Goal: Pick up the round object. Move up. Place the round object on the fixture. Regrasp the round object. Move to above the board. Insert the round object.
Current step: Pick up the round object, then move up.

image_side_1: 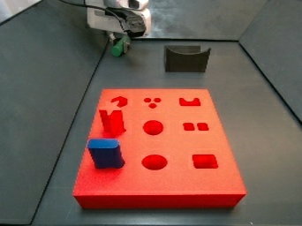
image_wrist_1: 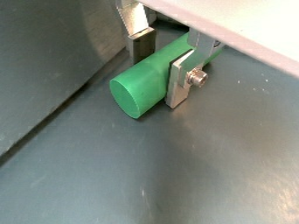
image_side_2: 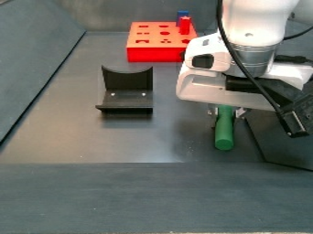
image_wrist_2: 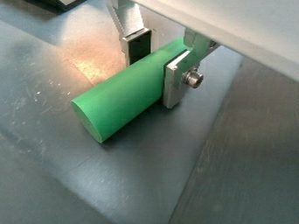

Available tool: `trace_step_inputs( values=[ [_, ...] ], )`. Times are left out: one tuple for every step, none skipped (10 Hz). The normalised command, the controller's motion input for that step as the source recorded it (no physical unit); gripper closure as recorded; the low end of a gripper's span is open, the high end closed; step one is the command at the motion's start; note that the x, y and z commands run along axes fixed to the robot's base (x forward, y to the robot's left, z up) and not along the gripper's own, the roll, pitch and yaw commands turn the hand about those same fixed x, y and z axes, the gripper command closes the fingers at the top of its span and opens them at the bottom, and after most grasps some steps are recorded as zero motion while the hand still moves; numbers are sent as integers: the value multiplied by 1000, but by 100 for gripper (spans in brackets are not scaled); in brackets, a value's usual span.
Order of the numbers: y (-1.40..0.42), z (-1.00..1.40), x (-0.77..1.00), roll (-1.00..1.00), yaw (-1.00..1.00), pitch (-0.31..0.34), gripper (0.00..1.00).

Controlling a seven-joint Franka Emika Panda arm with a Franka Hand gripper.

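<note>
Green peg in the gripper, fixture and board apart

The green peg [image_wrist_2: 122,99] lies level between the gripper's [image_wrist_2: 156,58] closed fingers; the dark notched fixture [image_side_1: 185,58] sits right of it; the red board [image_side_1: 158,152] lies nearer, holes upward.

In this wrist view the gripper [image_wrist_2: 160,63] is holding the round object [image_wrist_2: 126,95], a smooth green cylinder, between its two fingers [image_wrist_2: 177,80]. The silver plates are pressing on both sides of the peg near one end. The other end is pointing away from the gripper, and the peg is lying close over the dark grey floor [image_wrist_2: 70,184].
</note>
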Motion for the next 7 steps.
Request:
trace_step_inputs(
  values=[
    [0, 0, 0, 0, 0, 0, 100],
    [0, 0, 0, 0, 0, 0, 100],
    [0, 833, 0, 0, 0, 0, 100],
    [-68, 814, 15, -9, -33, 6, 100],
    [-46, 735, -12, 10, -33, 29, 100],
    [-17, 607, -13, 34, -30, 67, 100],
    [-7, 509, -9, 53, -27, 91, 100]
  ],
)
